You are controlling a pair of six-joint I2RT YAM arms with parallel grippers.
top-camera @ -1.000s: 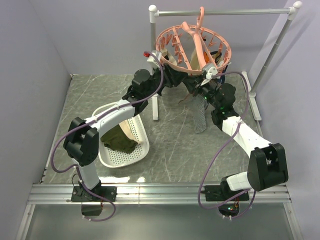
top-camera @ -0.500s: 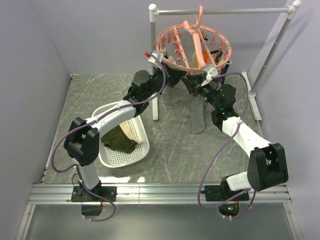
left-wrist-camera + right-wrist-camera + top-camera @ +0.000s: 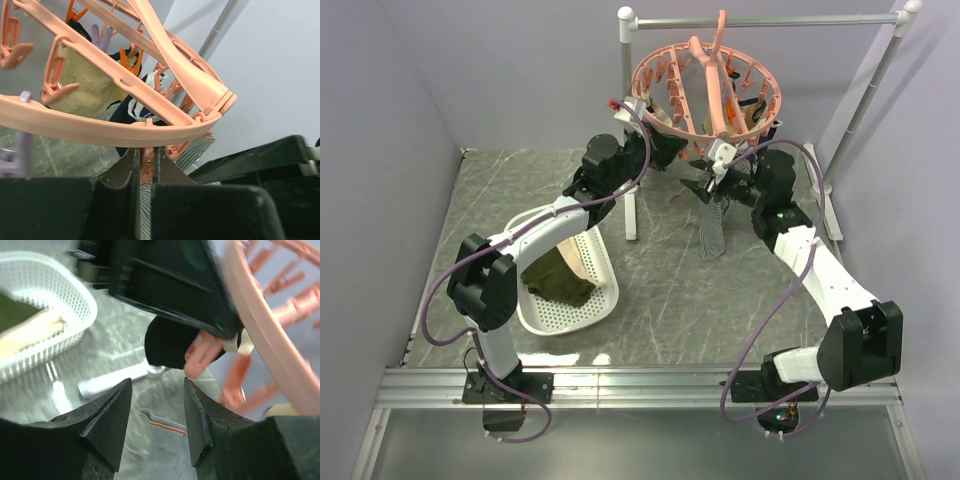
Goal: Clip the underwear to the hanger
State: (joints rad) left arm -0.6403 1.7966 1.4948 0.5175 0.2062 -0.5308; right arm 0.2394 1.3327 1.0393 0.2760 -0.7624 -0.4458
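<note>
The salmon-pink hanger (image 3: pixel 705 85) hangs by its hook from the rail. My left gripper (image 3: pixel 665 150) reaches under the ring's near rim. In the left wrist view it (image 3: pixel 146 157) is shut on a pink clip peg (image 3: pixel 146 162) just below the ring (image 3: pixel 100 131). The striped underwear (image 3: pixel 713 228) hangs down below that spot, and its stripes show behind the left jaws (image 3: pixel 197 150). My right gripper (image 3: pixel 712 178) is beside it. In the right wrist view it (image 3: pixel 156 405) is open and empty, with the blurred striped cloth (image 3: pixel 172 440) below and a pink peg (image 3: pixel 202 355) just above.
A white mesh basket (image 3: pixel 605 300) on the floor holds an olive-green garment (image 3: pixel 558 280) and a beige cloth. The grey rail stand's post (image 3: pixel 626 120) stands behind my left arm. A beige cloth (image 3: pixel 655 118) and a dark garment (image 3: pixel 752 112) hang on the ring.
My right arm has moved down a little, and its gripper now sits lower beside the ring. The underwear has shifted slightly left. The left gripper stays at the ring.
</note>
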